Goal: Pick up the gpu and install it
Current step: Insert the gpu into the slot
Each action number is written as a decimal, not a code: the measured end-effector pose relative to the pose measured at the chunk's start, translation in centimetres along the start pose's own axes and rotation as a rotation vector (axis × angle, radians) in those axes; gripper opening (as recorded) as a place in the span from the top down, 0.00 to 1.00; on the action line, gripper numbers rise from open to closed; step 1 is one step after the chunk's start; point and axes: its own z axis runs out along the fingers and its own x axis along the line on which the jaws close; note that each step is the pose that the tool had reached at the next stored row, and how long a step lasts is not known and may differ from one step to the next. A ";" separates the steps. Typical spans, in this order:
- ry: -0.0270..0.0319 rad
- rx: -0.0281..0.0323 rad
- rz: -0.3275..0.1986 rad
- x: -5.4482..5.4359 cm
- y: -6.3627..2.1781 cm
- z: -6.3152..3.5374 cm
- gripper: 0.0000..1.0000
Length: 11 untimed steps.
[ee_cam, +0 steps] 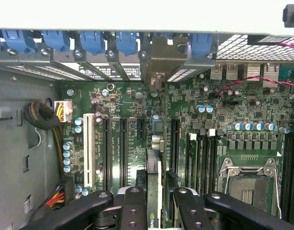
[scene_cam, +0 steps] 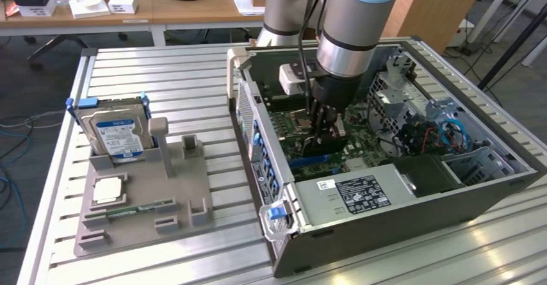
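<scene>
Exterior view: the arm (scene_cam: 355, 29) reaches straight down into an open computer case (scene_cam: 385, 234) lying on its side on the slatted metal table (scene_cam: 171, 73). The jaws are low inside the case, just above the motherboard (scene_cam: 299, 115), closed narrow on the gpu (scene_cam: 318, 149), which hangs as a dark card directly beneath them. A blue slot (scene_cam: 312, 163) lies just beyond the card's lower edge; whether card and slot touch cannot be told. The power supply (scene_cam: 355, 192) sits near the jaws, toward the case's rear wall. Well apart from the jaws, toward the exterior view's left, a grey holder (scene_cam: 145, 195) carries an upright hard drive (scene_cam: 118, 134) and a flat memory stick (scene_cam: 141, 208).

Wrist view: the gpu (ee_cam: 155, 172) is seen edge-on, pinched between the two black fingers (ee_cam: 132, 206) of the jaws. It runs away from them across the motherboard (ee_cam: 223, 110). Its silvery bracket (ee_cam: 163, 60) is at the far end from the jaws, against the case's rear wall among the blue clips (ee_cam: 92, 40). Long black slots (ee_cam: 123, 148) and a white slot (ee_cam: 88, 148) lie to one side of the held card, and the open processor socket (ee_cam: 245, 184) to the other.
</scene>
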 end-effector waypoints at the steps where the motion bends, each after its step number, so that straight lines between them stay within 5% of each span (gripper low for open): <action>1: 0.0000 -0.0013 0.000 0.0 -0.03 0.00 0.74; 11: -0.0012 -0.0060 0.005 0.0 -0.09 0.00 0.74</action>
